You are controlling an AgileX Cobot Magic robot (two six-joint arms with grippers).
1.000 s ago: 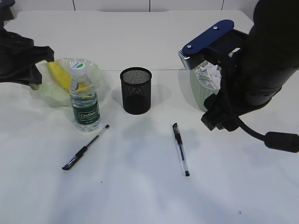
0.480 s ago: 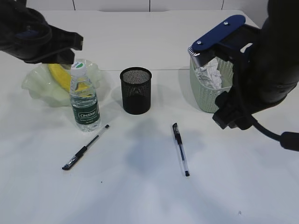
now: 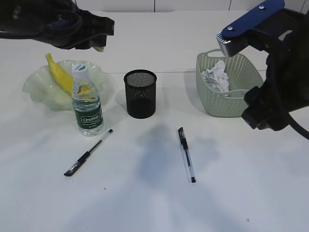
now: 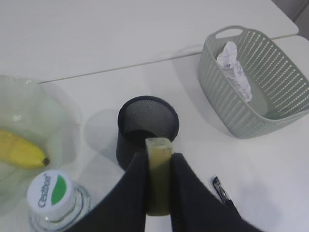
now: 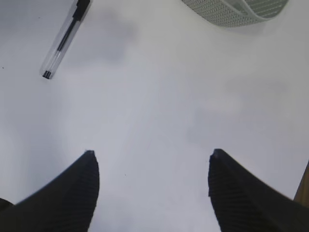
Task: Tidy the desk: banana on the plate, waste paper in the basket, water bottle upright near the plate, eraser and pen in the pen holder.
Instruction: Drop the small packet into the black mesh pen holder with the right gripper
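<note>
Left wrist view shows the left fingers (image 4: 145,183) clenched on the eraser (image 4: 158,176), poised above the pen holder (image 4: 147,128) for a drop. The right fingers (image 5: 91,183) hang released over the bench (image 5: 159,111).

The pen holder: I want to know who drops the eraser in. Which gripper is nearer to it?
Left. The left gripper, shut on the eraser, hovers nearly over the pen holder; the right gripper hangs open off beside the basket.

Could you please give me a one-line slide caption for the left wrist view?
Left hand holding the eraser above the pen holder, with basket and bottle nearby.
</note>
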